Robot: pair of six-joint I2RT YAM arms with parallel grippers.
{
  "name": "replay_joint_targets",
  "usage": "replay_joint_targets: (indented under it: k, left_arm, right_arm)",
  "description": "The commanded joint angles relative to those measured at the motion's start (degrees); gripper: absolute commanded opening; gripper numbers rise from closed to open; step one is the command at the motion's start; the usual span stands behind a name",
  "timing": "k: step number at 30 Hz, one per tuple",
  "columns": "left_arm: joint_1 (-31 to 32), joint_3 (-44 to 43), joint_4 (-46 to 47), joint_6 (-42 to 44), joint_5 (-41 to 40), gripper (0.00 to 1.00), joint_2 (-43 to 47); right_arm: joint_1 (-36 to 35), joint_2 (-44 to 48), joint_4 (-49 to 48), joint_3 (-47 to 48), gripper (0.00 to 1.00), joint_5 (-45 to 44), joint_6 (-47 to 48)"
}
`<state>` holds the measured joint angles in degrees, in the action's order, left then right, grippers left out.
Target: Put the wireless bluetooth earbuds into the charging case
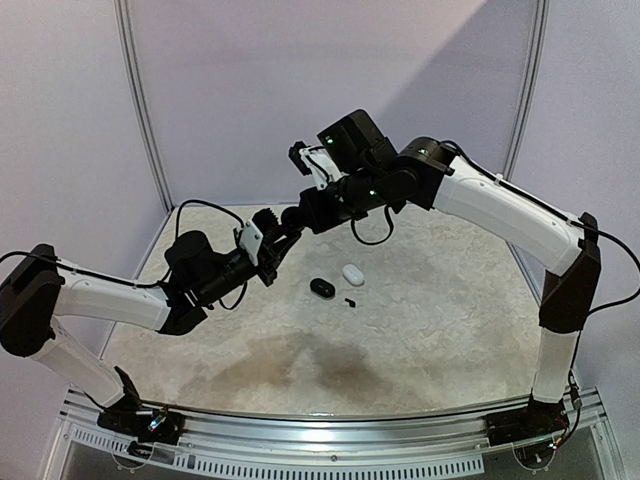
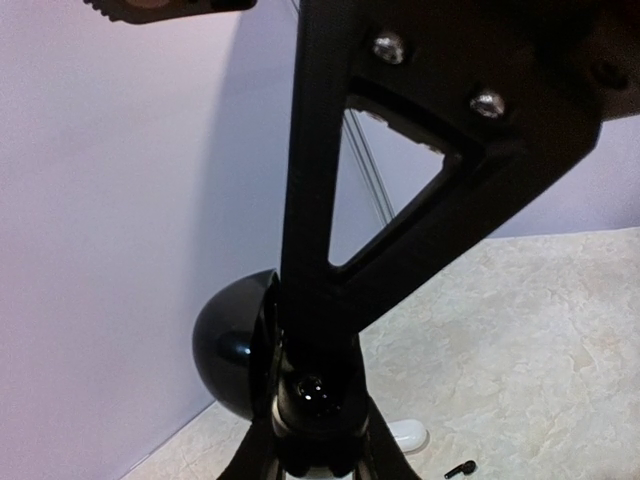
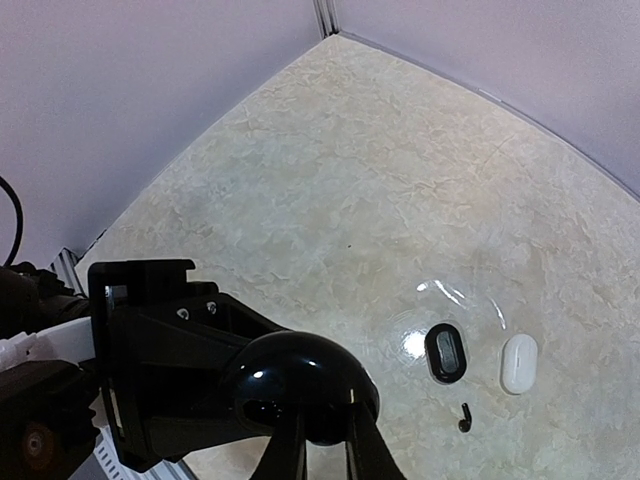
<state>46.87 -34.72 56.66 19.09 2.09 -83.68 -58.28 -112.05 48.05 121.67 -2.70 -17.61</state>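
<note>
One black earbud (image 3: 466, 416) lies loose on the worktop (image 3: 340, 180). It is just beside a black case (image 3: 445, 352) and a white case (image 3: 519, 362), and apart from both sets of jaws. The left gripper (image 1: 281, 238) has its jaws clamped on a round glossy case (image 3: 300, 385), up off the worktop. The right gripper (image 3: 325, 455) straddles that case's near edge; whether its jaws press on it I cannot tell. The left arm (image 1: 100, 300) reaches in low from the left. The right arm (image 1: 500, 210) arches high over the centre, wrist bent down. Open worktop lies all round the earbud and the two small cases, with the back walls (image 1: 300, 80) well off.
</note>
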Motion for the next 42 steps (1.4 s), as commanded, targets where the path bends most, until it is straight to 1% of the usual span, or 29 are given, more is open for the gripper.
replay_joint_targets:
  k: [1, 4, 7, 9, 12, 15, 20, 26, 29, 32, 36, 39, 42]
  left_arm:
    - [0.7, -1.1, 2.2, 0.6, 0.4, 0.0, -0.7]
    - [0.6, -1.0, 1.8, 0.2, 1.1, 0.0, -0.6]
    - [-0.1, -0.7, 1.2, -2.2, 3.1, 0.0, -0.3]
    - [-0.7, -0.6, 0.4, -4.7, 5.6, 0.0, 0.1]
    - [-1.5, -0.4, -0.7, -7.9, 9.7, 0.0, 0.5]
    - [-2.0, -0.5, -1.4, -9.3, 12.0, 0.0, 0.5]
    - [-2.5, -0.8, -2.7, -9.2, 13.4, 0.0, 0.7]
    - [-2.6, -1.0, -4.0, -9.4, 15.0, 0.0, 0.8]
    - [-2.8, -1.2, -5.1, -9.8, 17.4, 0.0, 0.8]
    - [-3.0, -1.4, -5.7, -11.0, 20.2, 0.0, 0.9]
    - [-3.5, -2.0, -6.9, -10.9, 26.2, 0.0, 1.1]
    - [-4.1, -3.2, -8.9, -10.2, 32.8, 0.0, 1.1]
    - [-4.2, -4.4, -11.0, -9.0, 37.0, 0.0, 0.9]
  right_arm:
    - [-0.5, -1.5, 1.4, 1.1, 0.0, 1.4, 0.9]
    - [-0.5, -0.7, 0.2, 0.2, 0.0, 1.8, 1.7]
    - [-0.5, 1.6, -3.5, -3.3, 0.0, 2.1, 3.6]
    - [-0.5, 3.8, -6.6, -6.5, 0.0, 4.0, 4.7]
    - [-0.4, 7.1, -9.4, -10.0, 0.0, 4.5, 6.5]
    - [-0.5, 8.6, -8.9, -10.6, 0.0, 4.4, 8.2]
    - [-0.5, 9.1, -6.5, -10.4, 0.0, 4.0, 10.4]
    - [-0.4, 9.9, -5.8, -10.7, 0.0, 4.7, 12.9]
    - [-0.4, 10.7, -5.3, -10.8, 0.0, 4.3, 15.4]
    - [-0.5, 12.3, -5.2, -10.9, 0.0, 6.6, 19.6]
    - [-0.4, 14.7, -4.9, -11.8, 0.0, 15.8, 26.6]
    - [-0.4, 17.1, -5.8, -13.7, 0.0, 20.9, 34.6]
    - [-0.5, 17.4, -2.8, -13.8, 0.0, 23.5, 43.7]
